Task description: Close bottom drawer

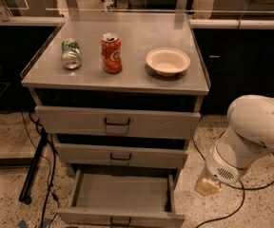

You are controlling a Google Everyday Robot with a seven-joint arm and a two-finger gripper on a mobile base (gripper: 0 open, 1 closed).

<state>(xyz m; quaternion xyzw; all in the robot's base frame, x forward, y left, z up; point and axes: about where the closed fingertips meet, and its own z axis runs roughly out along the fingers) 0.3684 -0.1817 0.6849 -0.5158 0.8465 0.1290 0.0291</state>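
The bottom drawer [122, 194] of the grey metal cabinet is pulled far out, and its plain grey tray is bare. Its low front panel with a small black handle [120, 220] lies at the lower edge of the view. The middle drawer [120, 155] and the top drawer [117, 122] stand a little proud of the cabinet. My gripper [207, 186] hangs low at the end of the white arm [251, 132]. It is just right of the open drawer's right side, above the floor and apart from the drawer.
On the cabinet top [127, 82] lie a tipped green can [71, 53], an upright red can [111, 53] and a white bowl [168, 61]. A black stand leg [34, 167] and cables [46, 141] are on the floor to the left. A cable [237, 208] runs on the floor at right.
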